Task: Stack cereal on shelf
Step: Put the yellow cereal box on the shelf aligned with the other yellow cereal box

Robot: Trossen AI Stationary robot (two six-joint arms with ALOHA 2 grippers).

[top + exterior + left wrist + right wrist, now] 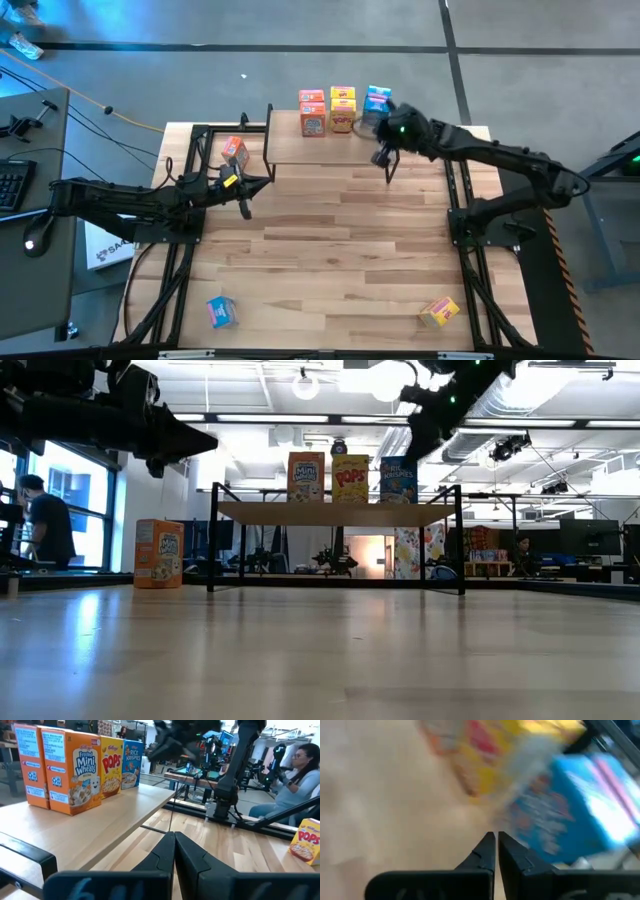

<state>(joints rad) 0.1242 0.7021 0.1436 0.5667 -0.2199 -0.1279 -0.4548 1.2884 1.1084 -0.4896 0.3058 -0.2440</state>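
Note:
The shelf [320,145] stands at the table's far middle. On its far part, cereal boxes stand upright in a row: two orange [70,770] [30,765], a yellow one [111,765] and a blue one [131,762]. Another orange box [235,152] stands on the table left of the shelf. A blue box [221,311] lies near the front left and a yellow box [439,312] near the front right. My right gripper [495,837] is shut, above the shelf right by the blue box [580,805]. My left gripper [174,836] is shut, level, left of the shelf. My right gripper points slanting down from the table's right side at the lower part of the blue box [540,835] on the shelf. The picture is smeared there, so I cannot tell whether the shut fingertips touch the box.
The shelf's near half [100,820] is bare wood. Black frame rails [190,200] run along both table sides. Beyond the table a person [300,775] sits at the right, and another [45,525] stands at the left in the low view.

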